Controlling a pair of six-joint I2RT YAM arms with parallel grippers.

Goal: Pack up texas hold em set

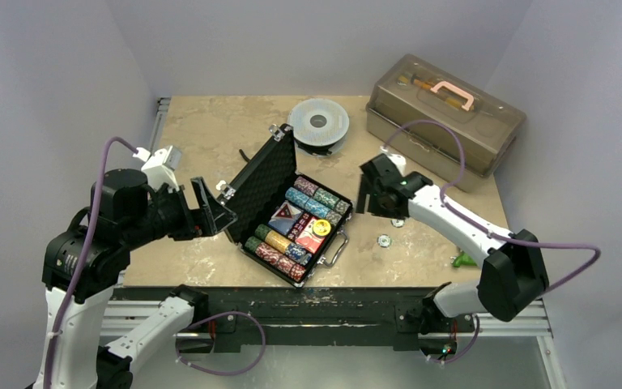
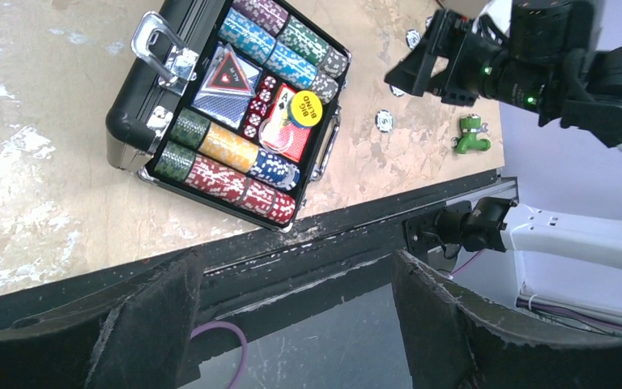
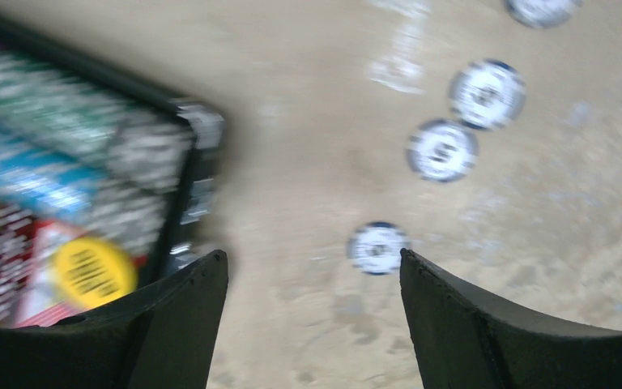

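The small black briefcase [image 1: 263, 182] lies open at the table's middle, lid raised to the back left. Its tray [image 2: 129, 121] holds rows of multicoloured poker chips [image 1: 279, 247], card decks [image 2: 228, 74] and a yellow disc [image 2: 308, 106]. Several loose white-and-blue chips [image 3: 442, 150] lie on the table right of the case, two of them showing in the top view [image 1: 385, 240]. My left gripper [image 1: 215, 207] is open and empty beside the lid's left edge. My right gripper [image 1: 364, 198] is open and empty just right of the case, above the loose chips [image 3: 377, 247]. The right wrist view is blurred.
A round grey spool [image 1: 318, 123] stands behind the case. A translucent brown toolbox [image 1: 445, 117] with a pink handle sits at the back right. A small green object [image 1: 462, 260] lies at the right front edge. The table's black front rail [image 2: 356, 235] runs along its front edge.
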